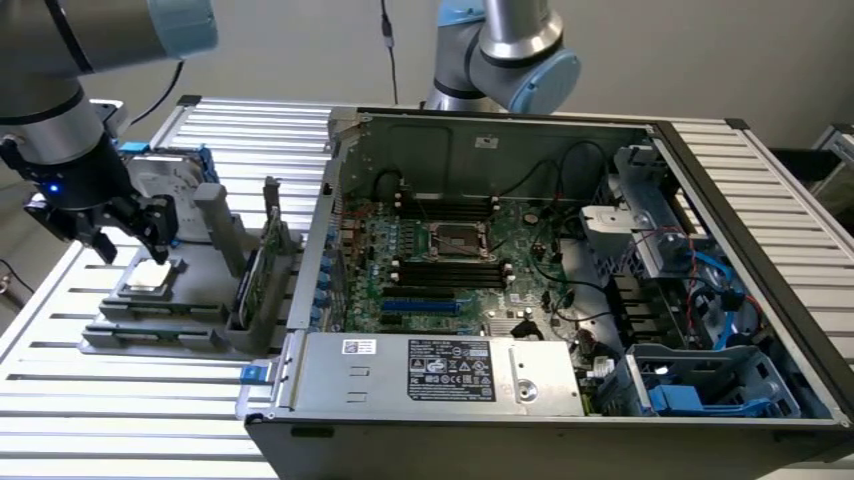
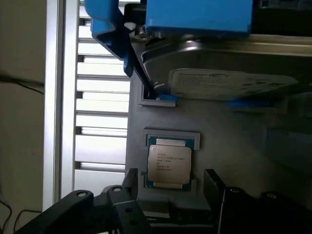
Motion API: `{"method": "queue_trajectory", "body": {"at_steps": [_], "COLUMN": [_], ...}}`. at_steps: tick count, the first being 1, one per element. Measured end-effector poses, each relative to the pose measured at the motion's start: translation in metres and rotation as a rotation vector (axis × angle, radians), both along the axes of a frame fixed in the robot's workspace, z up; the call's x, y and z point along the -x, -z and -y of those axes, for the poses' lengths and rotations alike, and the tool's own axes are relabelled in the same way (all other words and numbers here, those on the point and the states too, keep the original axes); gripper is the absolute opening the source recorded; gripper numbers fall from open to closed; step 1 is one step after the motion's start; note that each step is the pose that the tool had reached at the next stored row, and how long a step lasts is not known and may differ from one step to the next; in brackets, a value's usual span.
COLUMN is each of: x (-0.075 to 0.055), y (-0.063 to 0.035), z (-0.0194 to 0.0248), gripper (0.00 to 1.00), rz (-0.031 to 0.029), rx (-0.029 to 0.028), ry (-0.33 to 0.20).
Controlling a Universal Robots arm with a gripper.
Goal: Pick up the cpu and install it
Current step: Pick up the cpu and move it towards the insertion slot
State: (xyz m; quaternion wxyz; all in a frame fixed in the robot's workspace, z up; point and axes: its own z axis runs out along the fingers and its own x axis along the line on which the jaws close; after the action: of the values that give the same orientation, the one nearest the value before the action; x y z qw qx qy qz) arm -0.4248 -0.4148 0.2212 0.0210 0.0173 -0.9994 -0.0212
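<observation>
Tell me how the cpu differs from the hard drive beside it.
The cpu is a small square chip; the hard drive is a larger rectangle. The cpu's top is printed metal; the hard drive carries a white label. The hard drive sits in a blue frame, the cpu in a grey recess. Both are silvery.

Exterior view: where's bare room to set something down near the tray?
Free: table slats between the tray and the near edge, plus the far strip beside the case. Tray is crowded: cpu under the open gripper, hard drive, upright memory sticks.
</observation>
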Motion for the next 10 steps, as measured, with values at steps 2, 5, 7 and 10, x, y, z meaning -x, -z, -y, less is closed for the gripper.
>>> {"method": "queue_trajectory", "body": {"at_steps": [2, 5, 7, 10], "x": [0.000, 0.000, 0.000, 0.000], "y": [0.0036, 0.0092, 0.0128, 0.0182], "z": [-0.0001, -0.0003, -0.0004, -0.0006], "gripper": [0.65, 0.65, 0.65, 0.65], "rz": [0.0001, 0.0003, 0.0002, 0.0002], "rx": [0.0000, -0.0001, -0.0001, -0.0001], "ry": [0.000, 0.000, 0.000, 0.000]}}
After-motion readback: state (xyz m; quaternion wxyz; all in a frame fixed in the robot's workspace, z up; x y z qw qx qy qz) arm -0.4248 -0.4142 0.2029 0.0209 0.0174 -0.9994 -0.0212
